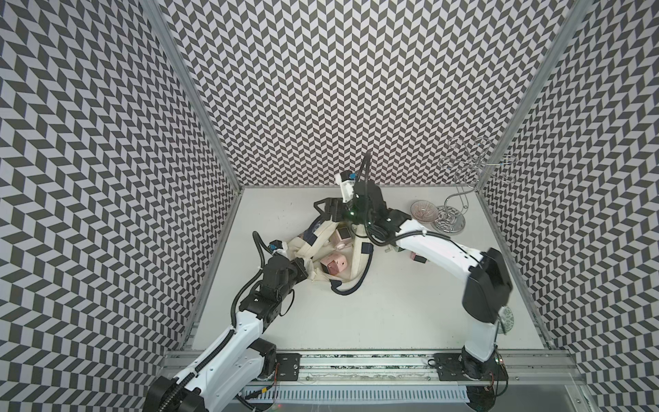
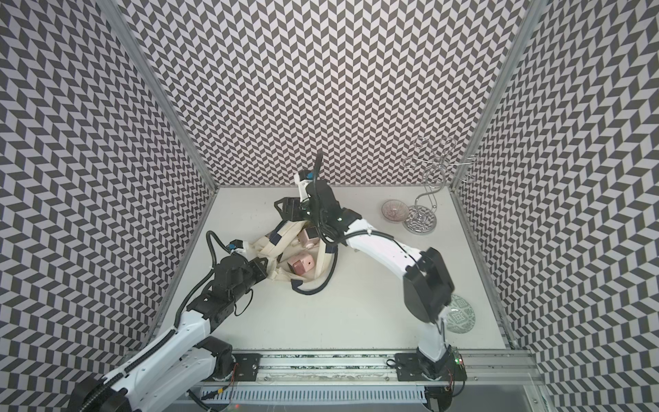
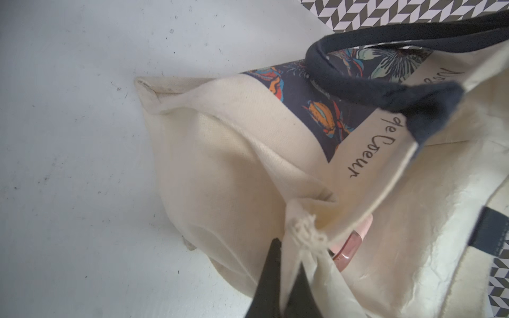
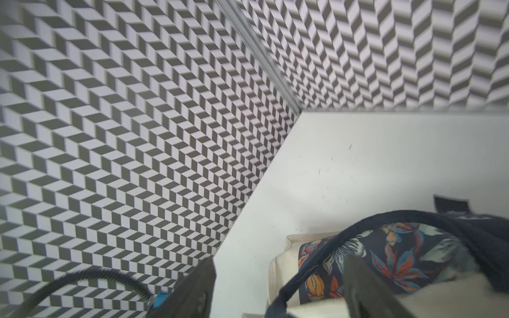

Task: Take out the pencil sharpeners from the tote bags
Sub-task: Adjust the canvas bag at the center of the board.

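The cream tote bag (image 1: 357, 265) lay crumpled left of centre on the worktop (image 1: 410, 303), mouth gaping upward, long axis running near to far. Inside sat a nearer pink sharpener (image 1: 333, 265), tipped on an edge, and a farther pink sharpener (image 1: 343, 237). Script (image 3: 385, 146) on the bag's cream band read roughly "de Coeur", beside a navy floral panel. The left pincer (image 3: 287, 258) pinched the bag's near-left rim; the right pincer (image 4: 279, 258) stood spread at the far end, a navy handle (image 4: 303, 271) crossing between its fingers.
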Controlling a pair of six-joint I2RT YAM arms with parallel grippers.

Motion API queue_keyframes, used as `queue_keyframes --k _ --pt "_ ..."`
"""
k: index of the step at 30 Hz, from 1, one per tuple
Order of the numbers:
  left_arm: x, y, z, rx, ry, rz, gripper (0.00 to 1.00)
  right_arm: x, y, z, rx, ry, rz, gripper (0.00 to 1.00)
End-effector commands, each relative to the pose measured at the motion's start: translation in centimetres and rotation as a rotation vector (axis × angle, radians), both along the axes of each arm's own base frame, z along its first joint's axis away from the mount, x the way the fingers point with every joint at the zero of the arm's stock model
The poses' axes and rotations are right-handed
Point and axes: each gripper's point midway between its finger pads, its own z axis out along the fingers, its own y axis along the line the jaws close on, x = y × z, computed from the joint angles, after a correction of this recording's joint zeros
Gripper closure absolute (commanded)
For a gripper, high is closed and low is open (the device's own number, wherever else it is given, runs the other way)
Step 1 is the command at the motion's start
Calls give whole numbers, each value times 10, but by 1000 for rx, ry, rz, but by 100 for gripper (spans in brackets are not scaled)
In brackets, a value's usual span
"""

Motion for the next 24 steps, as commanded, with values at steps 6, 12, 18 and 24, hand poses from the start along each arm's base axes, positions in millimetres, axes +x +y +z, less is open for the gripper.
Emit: queue_keyframes --k 6,12,18,24 --pt "0 -1 8 14 -7 -5 100 -27 -30 -75 -72 -15 -78 54" --pt "-1 3 6 25 3 9 100 -7 -18 -128 -217 85 -161 59" --pt "-2 2 6 16 4 3 100 15 -29 -181 -313 138 -304 54" --pt "-3 1 4 21 11 0 100 40 -40 -206 -382 200 -490 28"
